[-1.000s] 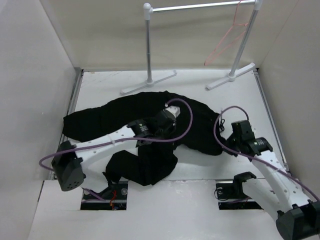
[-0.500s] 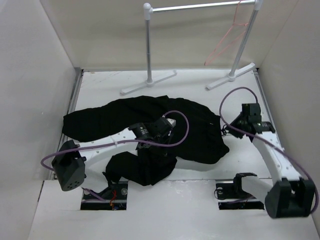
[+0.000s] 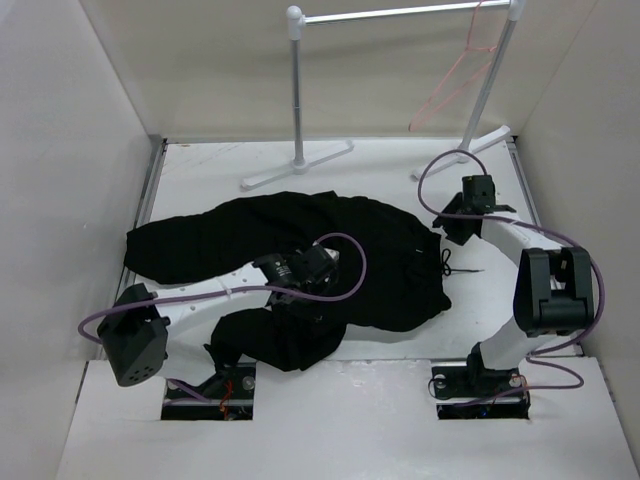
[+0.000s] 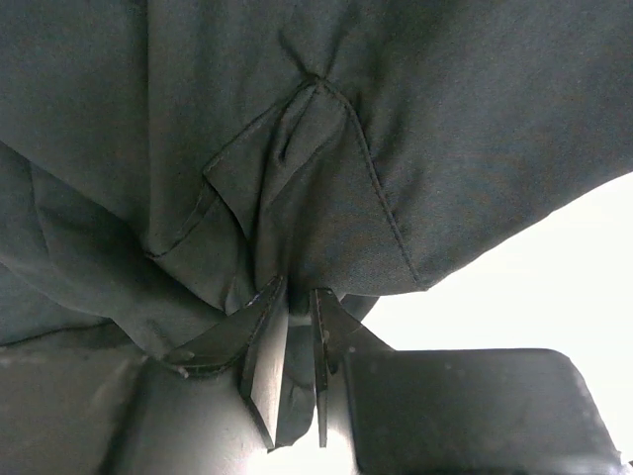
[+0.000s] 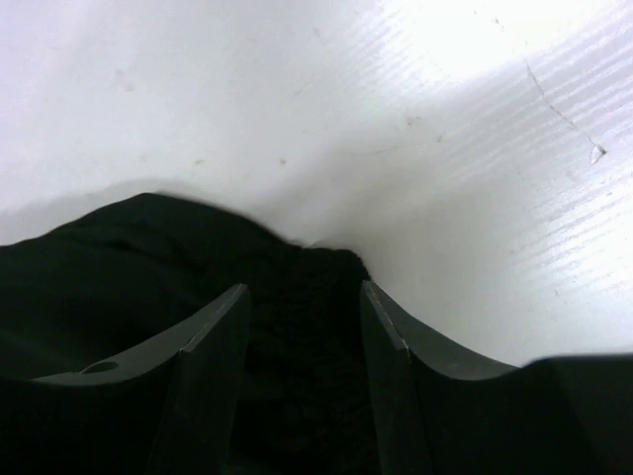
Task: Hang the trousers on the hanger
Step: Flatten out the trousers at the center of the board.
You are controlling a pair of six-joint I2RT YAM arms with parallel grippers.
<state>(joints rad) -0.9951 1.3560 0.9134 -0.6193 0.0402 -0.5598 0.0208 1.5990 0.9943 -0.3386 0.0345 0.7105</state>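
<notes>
The black trousers [image 3: 300, 235] lie crumpled across the middle of the table. My left gripper [image 3: 322, 263] sits on their middle; in the left wrist view it [image 4: 300, 294] is shut on a fold of the trousers [image 4: 297, 148], with fabric pinched between the jaws. My right gripper [image 3: 448, 226] is at the trousers' right waist edge, near the drawstring [image 3: 447, 262]. In the right wrist view it [image 5: 302, 287] is open, its jaws either side of the black fabric edge [image 5: 297, 297]. The pink-red hanger [image 3: 455, 75] hangs on the rail at the far right.
The white and metal clothes rail [image 3: 400, 12] stands at the back, with feet at the left [image 3: 297, 165] and right [image 3: 462, 152]. White walls close in the table on the left, right and back. Purple cables loop off both arms.
My right arm has swung from the near right up to the trousers' right waist edge. My left gripper has drawn back toward the near left, still holding fabric.
</notes>
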